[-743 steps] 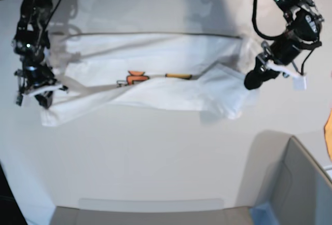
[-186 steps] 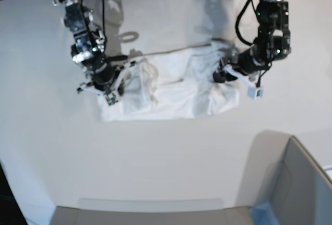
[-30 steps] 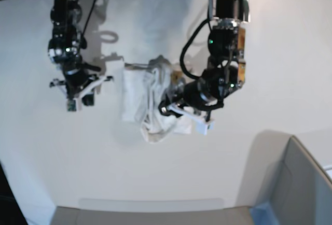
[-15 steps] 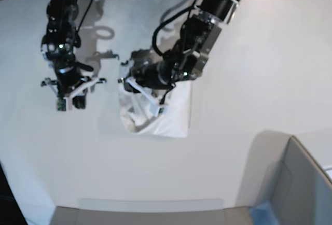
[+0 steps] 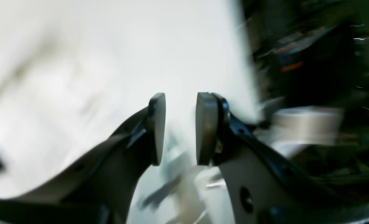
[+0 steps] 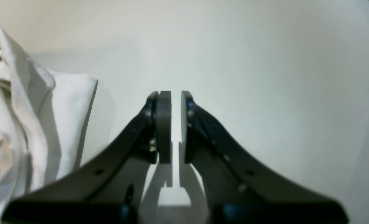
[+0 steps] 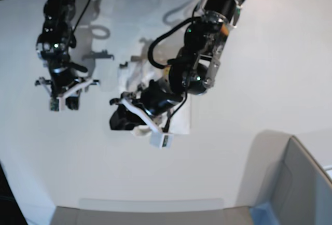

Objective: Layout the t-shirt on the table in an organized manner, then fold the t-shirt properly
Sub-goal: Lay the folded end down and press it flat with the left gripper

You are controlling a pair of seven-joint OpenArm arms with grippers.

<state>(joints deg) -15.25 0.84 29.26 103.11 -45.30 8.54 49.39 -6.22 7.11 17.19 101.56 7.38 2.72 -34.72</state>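
The white t-shirt (image 7: 180,118) lies in a folded bundle mid-table, mostly hidden under my left arm. In the right wrist view its creased edge (image 6: 22,124) shows at the left. My left gripper (image 7: 140,124) hangs over the bundle's front left corner. Its pads (image 5: 155,127) stand apart around a blurred white gap (image 5: 179,127), and I make out no cloth between them. Left of the shirt, my right gripper (image 7: 63,103) hovers over the bare table (image 7: 259,80), apart from the cloth. That gripper (image 6: 175,124) has its pads nearly together with only a thin slit, and they hold nothing.
A grey box-like corner piece (image 7: 301,183) stands at the front right with a blue patch (image 7: 262,212) at its foot. A grey strip (image 7: 150,207) runs along the front edge. Dark clutter (image 5: 321,62) lies beyond the table edge in the left wrist view.
My left arm swept from right to left across the shirt, turning the cloth over into a tighter bundle, and ended at its front left corner. The right gripper drifted slightly left.
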